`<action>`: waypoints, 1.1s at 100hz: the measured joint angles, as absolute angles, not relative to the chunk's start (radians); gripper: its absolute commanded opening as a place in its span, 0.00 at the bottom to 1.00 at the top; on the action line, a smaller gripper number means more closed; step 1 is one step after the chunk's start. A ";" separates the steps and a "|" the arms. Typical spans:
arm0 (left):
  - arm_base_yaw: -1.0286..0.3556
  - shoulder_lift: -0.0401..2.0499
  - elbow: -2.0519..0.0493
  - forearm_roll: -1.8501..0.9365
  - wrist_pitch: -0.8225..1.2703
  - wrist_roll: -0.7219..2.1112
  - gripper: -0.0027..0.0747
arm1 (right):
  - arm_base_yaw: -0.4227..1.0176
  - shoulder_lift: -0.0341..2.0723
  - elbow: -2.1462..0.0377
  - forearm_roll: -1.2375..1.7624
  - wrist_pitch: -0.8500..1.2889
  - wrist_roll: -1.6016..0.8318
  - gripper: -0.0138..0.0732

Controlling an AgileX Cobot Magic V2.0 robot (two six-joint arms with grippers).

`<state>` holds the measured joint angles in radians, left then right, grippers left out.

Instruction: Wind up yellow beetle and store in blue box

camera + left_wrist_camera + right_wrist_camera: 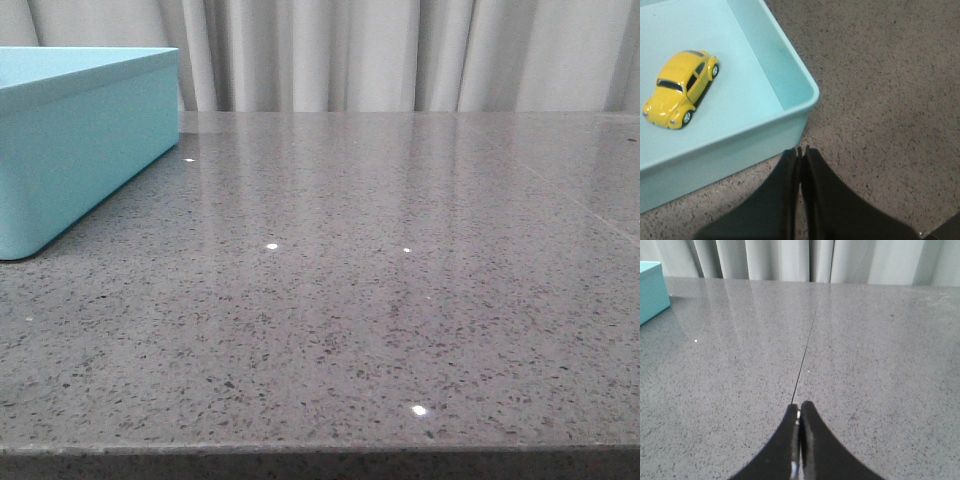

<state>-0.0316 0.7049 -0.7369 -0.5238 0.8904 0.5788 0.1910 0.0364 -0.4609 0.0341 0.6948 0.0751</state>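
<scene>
Both grippers are seen with their fingers pressed together and nothing held between them. The left gripper [801, 150] hangs just outside a corner of the blue box [790, 107], above the grey speckled table [880, 90], while the right gripper [799, 407] is poised high over the bare stone, well apart from the box, with pale curtains [790, 260] hanging behind the table's far edge.

The yellow beetle [680, 89] is found inside the blue box, resting on its wheels on the box floor, apart from the walls. The storing step is judged to be finished; whether the car was wound cannot be told from these views.

Little is left to go wrong, but some risk remains. If the left gripper were swung low toward the box, the rim or corner could be struck and the box shoved across the smooth table — the car inside would then roll or tip. A wound spring, if any tension is left, could also drive the beetle into a wall, though the walls look high enough to contain it.

Nothing is seen standing in the way of either arm — only the box itself lies close to the left one.
</scene>
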 measured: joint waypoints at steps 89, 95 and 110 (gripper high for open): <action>-0.032 0.443 -0.589 -0.593 0.967 0.577 0.01 | 0.191 0.028 -0.435 0.032 0.604 0.073 0.08; -0.032 0.443 -0.589 -0.593 0.967 0.577 0.01 | 0.191 0.028 -0.435 0.032 0.604 0.073 0.08; -0.032 0.443 -0.589 -0.584 0.964 0.577 0.01 | 0.191 0.028 -0.435 0.032 0.604 0.073 0.08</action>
<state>-0.0316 0.4426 -0.5888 -0.5839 0.9637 0.5773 0.1910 0.0277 -0.4354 0.0322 0.6043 0.0730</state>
